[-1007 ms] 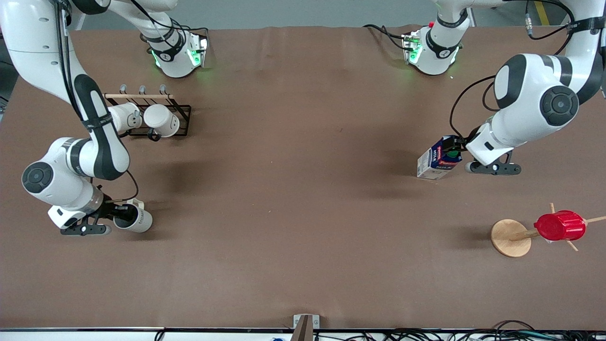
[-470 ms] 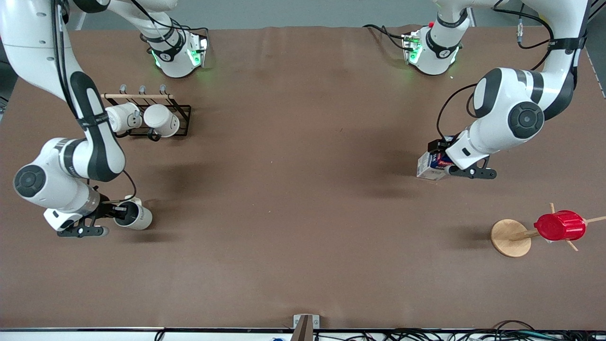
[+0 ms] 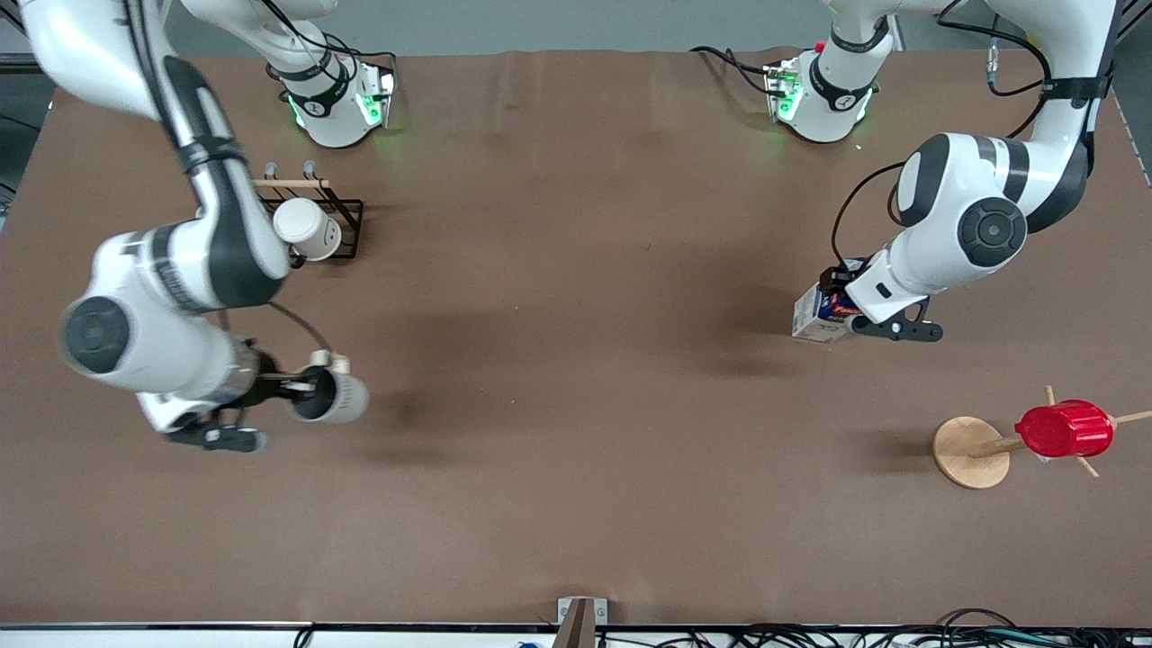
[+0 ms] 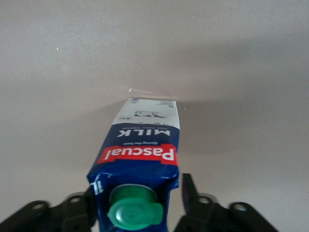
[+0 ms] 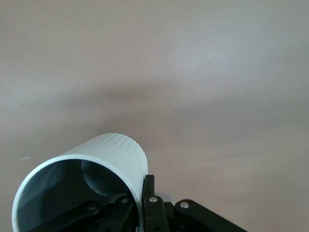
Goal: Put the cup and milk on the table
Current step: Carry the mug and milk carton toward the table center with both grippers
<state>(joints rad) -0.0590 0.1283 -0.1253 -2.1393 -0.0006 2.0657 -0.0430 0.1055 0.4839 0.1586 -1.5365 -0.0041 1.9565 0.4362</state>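
The off-white cup point(image 3: 340, 397) hangs upright in my right gripper point(image 3: 301, 389), held over the brown table point(image 3: 576, 378) toward the right arm's end. In the right wrist view the right gripper point(image 5: 142, 193) is shut on the wall of the cup point(image 5: 116, 150), one finger inside and one outside. The milk point(image 3: 814, 315) stands on the table toward the left arm's end. My left gripper point(image 3: 837, 295) is at its top. In the left wrist view the left gripper point(image 4: 137, 189) straddles the milk point(image 4: 140, 154) by its green cap, with a thin gap at one finger.
A black wire rack point(image 3: 349, 216) with a plain white mug point(image 3: 306, 227) stands near the right arm's base. A wooden peg stand point(image 3: 967, 452) carrying a red ribbed cup point(image 3: 1065, 428) stands nearer the front camera than the milk.
My right arm has swung the cup toward the middle of the table and now covers part of the rack. The left gripper came down over the milk, then stayed still.
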